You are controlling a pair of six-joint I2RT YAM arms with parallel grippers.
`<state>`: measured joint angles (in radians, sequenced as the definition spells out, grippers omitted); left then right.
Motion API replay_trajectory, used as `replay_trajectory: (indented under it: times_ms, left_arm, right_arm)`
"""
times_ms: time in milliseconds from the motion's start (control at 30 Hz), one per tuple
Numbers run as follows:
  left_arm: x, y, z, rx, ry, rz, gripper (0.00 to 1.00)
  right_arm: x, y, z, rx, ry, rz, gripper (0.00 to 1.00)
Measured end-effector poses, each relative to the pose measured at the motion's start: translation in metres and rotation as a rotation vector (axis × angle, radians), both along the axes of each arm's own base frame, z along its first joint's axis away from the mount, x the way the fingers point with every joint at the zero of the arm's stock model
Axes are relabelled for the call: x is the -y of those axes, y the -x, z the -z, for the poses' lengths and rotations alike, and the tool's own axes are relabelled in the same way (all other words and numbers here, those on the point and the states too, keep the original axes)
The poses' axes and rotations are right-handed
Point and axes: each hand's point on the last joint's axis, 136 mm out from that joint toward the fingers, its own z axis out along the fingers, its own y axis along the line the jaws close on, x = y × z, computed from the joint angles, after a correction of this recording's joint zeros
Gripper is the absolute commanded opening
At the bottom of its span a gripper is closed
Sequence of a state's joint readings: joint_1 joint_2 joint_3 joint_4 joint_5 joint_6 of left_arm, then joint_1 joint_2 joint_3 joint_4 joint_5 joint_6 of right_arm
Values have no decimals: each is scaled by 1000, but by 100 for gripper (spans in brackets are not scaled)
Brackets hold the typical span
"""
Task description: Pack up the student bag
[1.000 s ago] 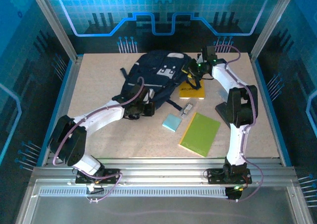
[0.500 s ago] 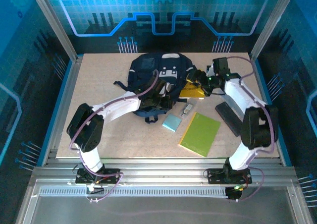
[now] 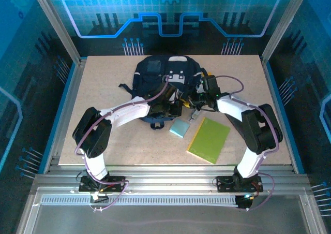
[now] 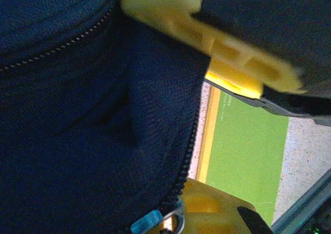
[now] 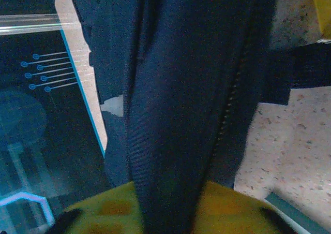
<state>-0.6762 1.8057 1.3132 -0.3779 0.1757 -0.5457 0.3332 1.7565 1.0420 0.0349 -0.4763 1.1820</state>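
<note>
The student bag (image 3: 160, 78), dark navy with pale patches, lies at the back middle of the table. My left gripper (image 3: 175, 105) is at its near right edge, shut on the navy fabric (image 4: 103, 115) beside the zip; a blue-tagged zip pull (image 4: 149, 221) hangs by its yellow finger (image 4: 217, 213). My right gripper (image 3: 198, 96) is at the bag's right side. Its jaws are closing on a fold of the bag fabric (image 5: 176, 141), which runs between the two yellow fingers (image 5: 103, 213). A green book (image 3: 209, 139) lies to the near right of the bag, also seen past the fabric (image 4: 248, 151).
A small light-blue pad (image 3: 180, 128) and a small silvery item (image 3: 195, 114) lie between the bag and the green book. A black strap (image 5: 300, 68) crosses the speckled tabletop (image 5: 289, 151). Metal frame posts and blue side walls ring the table (image 3: 103, 141).
My right gripper has moved left from the yellow book to the bag's right side and is closing on its fabric. Only a bit of the yellow book still shows in the top view. The left gripper kept its hold.
</note>
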Motion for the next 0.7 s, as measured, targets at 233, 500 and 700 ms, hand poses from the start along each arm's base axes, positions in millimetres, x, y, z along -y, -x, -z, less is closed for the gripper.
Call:
replay_trajectory:
  times_ms: [233,500,700]
  left_arm:
    - [-15,9,12,-17,-91,19,0]
    - [-57,16,-3,-44,-160,17,0]
    - [-84,21,-2,-114,-184,29,0]
  right_arm:
    - [5,2,6,0,-4,3,0]
    - [5,-5,-15,103,100,-116,0]
    - [9,-7,-21,186,198,-199,0]
